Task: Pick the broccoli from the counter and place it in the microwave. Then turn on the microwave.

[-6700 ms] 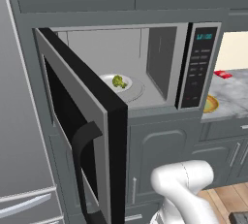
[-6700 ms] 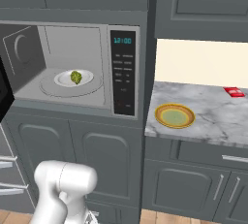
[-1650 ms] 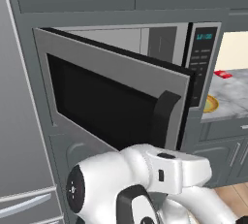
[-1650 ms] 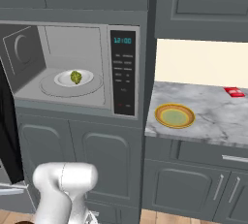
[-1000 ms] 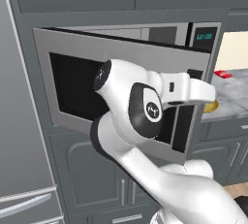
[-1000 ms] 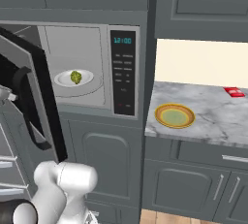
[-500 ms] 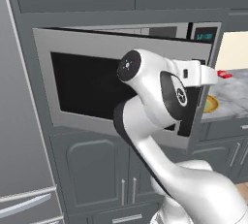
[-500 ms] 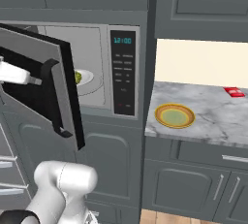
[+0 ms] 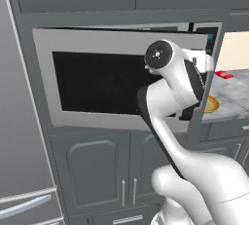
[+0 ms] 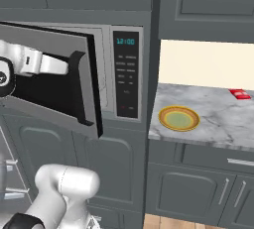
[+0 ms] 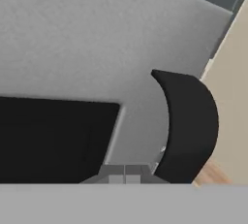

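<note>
Door of the microwave has swung further toward shut since half a sec ago — now only slightly ajar. Silver frame, black window, black curved handle. End effector fully closed, nothing held, tips just beside handle. Broccoli hidden behind door. Yellow-orange dish and small red item on grey marbled worktop to right.

the microwave panel's teal display seems to read 12:00; button labels illegible.
</note>
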